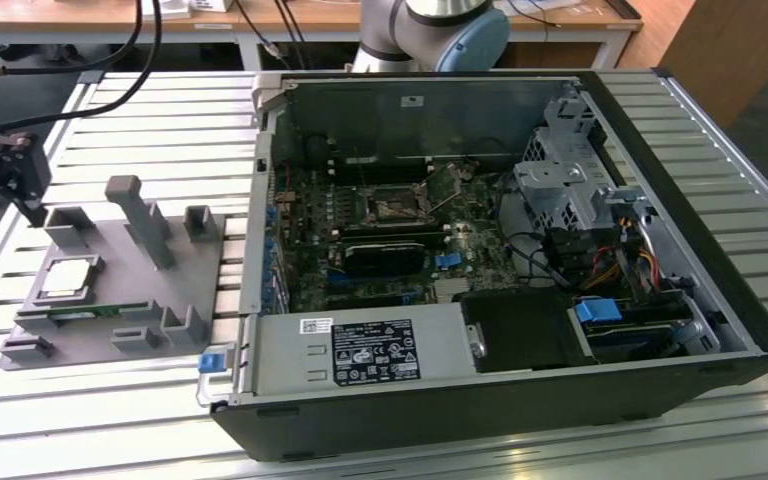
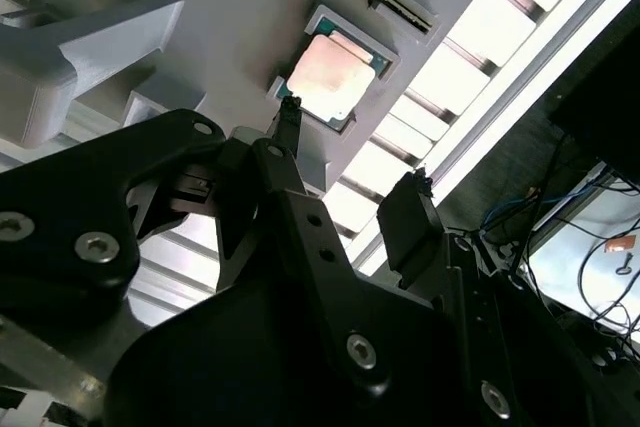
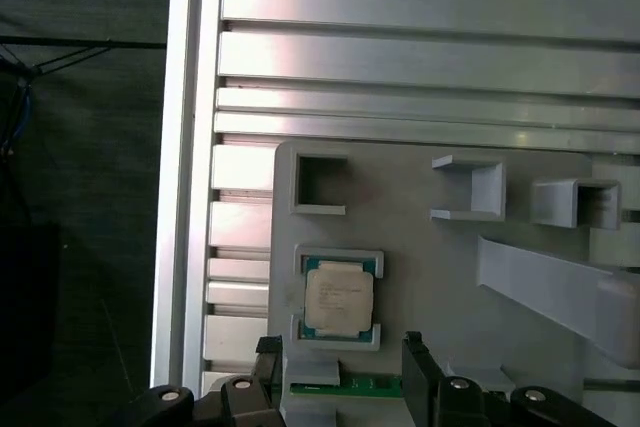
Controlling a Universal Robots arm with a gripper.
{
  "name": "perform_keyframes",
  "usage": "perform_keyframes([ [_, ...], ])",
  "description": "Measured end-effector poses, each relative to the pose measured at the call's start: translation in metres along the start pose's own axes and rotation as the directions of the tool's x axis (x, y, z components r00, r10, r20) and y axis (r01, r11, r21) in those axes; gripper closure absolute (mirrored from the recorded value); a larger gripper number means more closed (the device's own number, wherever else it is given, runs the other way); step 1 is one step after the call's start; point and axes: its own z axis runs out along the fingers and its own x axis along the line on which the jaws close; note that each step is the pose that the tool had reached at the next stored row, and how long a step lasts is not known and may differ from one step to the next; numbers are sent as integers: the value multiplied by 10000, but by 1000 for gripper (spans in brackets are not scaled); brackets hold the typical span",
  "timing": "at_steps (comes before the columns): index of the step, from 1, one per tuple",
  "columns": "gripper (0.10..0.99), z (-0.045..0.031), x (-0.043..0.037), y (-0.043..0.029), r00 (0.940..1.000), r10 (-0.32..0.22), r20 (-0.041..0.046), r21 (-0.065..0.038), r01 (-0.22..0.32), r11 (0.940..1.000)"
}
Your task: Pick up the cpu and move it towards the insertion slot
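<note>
Exterior view: gray tray (image 1: 104, 300) sits on the slatted table (image 1: 157, 110), close to the table edge on the exterior view's left, with the open computer case (image 1: 491, 410) just beside it on the right. Upright posts (image 1: 137, 215) stand on the tray near the cpu (image 1: 67, 280), which lies flat in a tray recess. The insertion slot (image 1: 395, 208) is inside the case, well apart. In the first wrist view the gripper (image 3: 340, 355) has its fingers (image 3: 268, 359) spread wide, holding nothing. The cpu lies just ahead of the gap, untouched.
</note>
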Motion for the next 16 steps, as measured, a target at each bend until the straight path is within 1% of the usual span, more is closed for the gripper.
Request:
perform_keyframes([
  [4,498,35,0,-2,10000,-2,-1,1,2,10000],
  [5,486,42,0,-3,10000,-2,-1,1,2,10000],
  [6,431,49,0,-4,10000,-2,0,0,2,10000],
  [8,431,64,0,-5,10000,-2,-1,1,2,10000],
  [9,365,71,0,-6,10000,-3,-1,1,3,10000],
  [16,365,144,1,-55,10000,-3,-1,1,3,10000],
])
